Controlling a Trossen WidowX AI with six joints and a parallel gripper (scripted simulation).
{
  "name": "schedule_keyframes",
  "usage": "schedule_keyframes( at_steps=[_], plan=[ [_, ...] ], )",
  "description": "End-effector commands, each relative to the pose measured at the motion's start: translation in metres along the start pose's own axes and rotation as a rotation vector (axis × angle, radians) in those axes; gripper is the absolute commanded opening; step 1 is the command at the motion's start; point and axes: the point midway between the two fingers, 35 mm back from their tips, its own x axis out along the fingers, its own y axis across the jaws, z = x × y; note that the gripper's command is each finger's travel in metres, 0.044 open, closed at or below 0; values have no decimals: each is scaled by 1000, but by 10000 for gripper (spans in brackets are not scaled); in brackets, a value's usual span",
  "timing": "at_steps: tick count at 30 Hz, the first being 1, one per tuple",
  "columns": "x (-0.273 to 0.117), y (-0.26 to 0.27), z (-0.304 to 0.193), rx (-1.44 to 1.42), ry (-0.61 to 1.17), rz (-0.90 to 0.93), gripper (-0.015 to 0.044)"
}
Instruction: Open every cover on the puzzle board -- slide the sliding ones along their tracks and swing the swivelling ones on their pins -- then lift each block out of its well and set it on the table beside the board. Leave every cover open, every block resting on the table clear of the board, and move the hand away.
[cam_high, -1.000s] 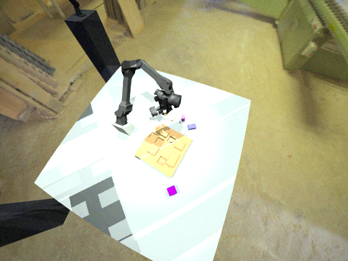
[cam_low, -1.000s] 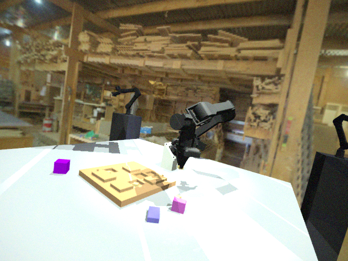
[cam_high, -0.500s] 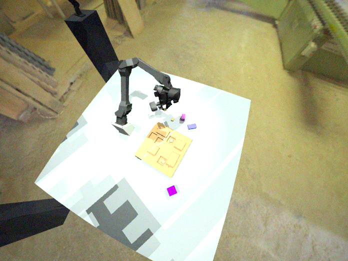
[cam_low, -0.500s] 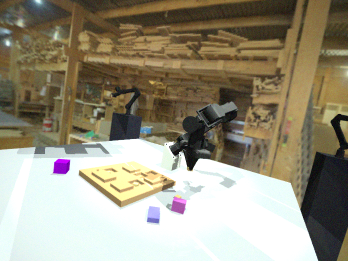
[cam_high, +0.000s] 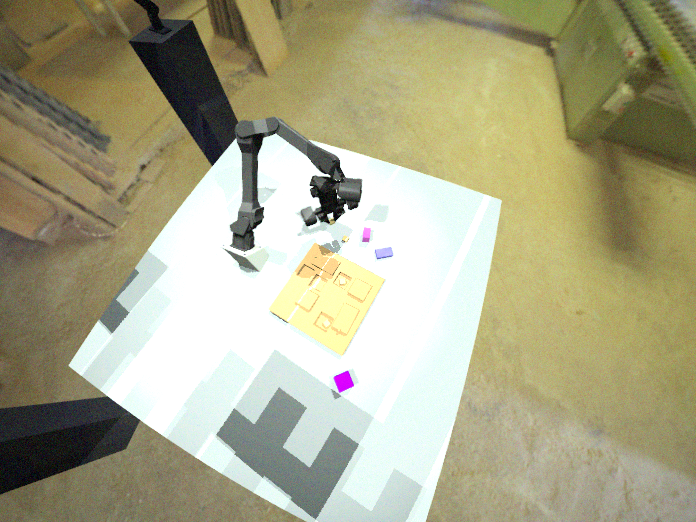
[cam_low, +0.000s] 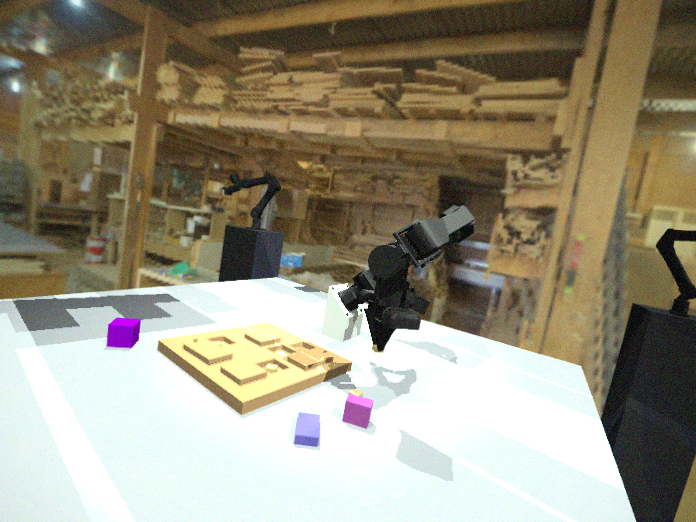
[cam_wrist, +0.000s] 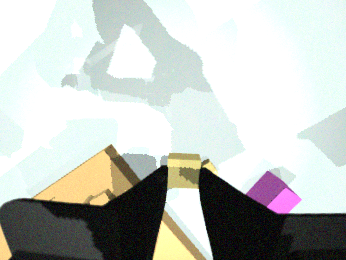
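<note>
— Start at the claw; what has it got?

— The black parallel-jaw gripper (cam_high: 331, 218) (cam_low: 378, 347) (cam_wrist: 183, 172) is pinched on a small yellow block (cam_high: 332, 221) (cam_low: 375, 348) (cam_wrist: 183, 171), held above the table (cam_high: 449, 224) (cam_low: 185, 449) (cam_wrist: 280, 60); it hangs off the board's near-arm corner, past the edge

— Which board, and what lies beyond?

— The flat square wooden puzzle board (cam_high: 292, 303) (cam_low: 241, 400) (cam_wrist: 95, 180); just off that same corner sits a second small yellow block (cam_high: 345, 239) (cam_low: 355, 392) (cam_wrist: 210, 167), then the magenta block (cam_high: 366, 234) (cam_low: 357, 410) (cam_wrist: 280, 192), then the blue-violet oblong block (cam_high: 383, 252) (cam_low: 307, 429), its long axis running roughly away from the board in the exterior view; the bright purple cube (cam_high: 343, 381) (cam_low: 123, 332) is off the board's opposite side

— So what does the coming move turn on?

— The held block against its yellow twin; I judge it should go down on the board's outer side, short of the twin, or the fingers may nudge it

— Does any view tell more?

— The exterior one shows air under the held block; the wrist one shows it squarely between both fingertips but leaves out the oblong and the cube; the top one shows all of them around the board
</note>
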Motion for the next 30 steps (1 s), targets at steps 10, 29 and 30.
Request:
schedule_keyframes(
  at_steps=[10, 29, 30],
  plan=[
    [25, 2, -2, 10, -1, 11, 80],
    [56, 2, 0, 10, -3, 8, 80],
    [57, 2, 0, 10, -3, 8, 80]
  ],
)
